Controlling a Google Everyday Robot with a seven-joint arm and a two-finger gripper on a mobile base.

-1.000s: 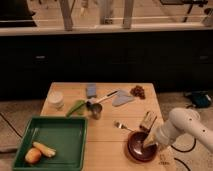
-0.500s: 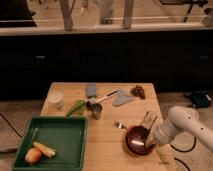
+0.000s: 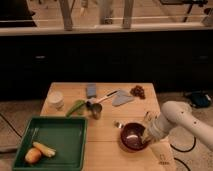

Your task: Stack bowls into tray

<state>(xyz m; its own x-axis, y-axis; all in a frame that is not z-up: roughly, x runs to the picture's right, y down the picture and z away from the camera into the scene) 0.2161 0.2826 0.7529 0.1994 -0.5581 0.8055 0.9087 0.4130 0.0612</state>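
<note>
A dark maroon-brown bowl [image 3: 132, 138] sits on the wooden table [image 3: 107, 130] near its front right corner. My gripper [image 3: 147, 134] is at the bowl's right rim, at the end of the white arm [image 3: 180, 119] that reaches in from the right. The dark-green tray [image 3: 62, 134] lies at the front left, well apart from the bowl. It holds an orange fruit [image 3: 32, 156] and a yellow-orange piece of food [image 3: 44, 149]. I cannot make out a separate orange-red bowl.
A small white cup [image 3: 56, 100] stands at the left. A metal cup [image 3: 96, 111] and a green vegetable [image 3: 76, 107] are mid-table. A blue sponge [image 3: 91, 90], a spoon [image 3: 106, 97], a grey cloth [image 3: 122, 99] and grapes [image 3: 137, 91] lie at the back.
My gripper has shifted slightly up and left at the bowl's right rim. The bowl has shifted the same way, and the other things have stayed in place.
</note>
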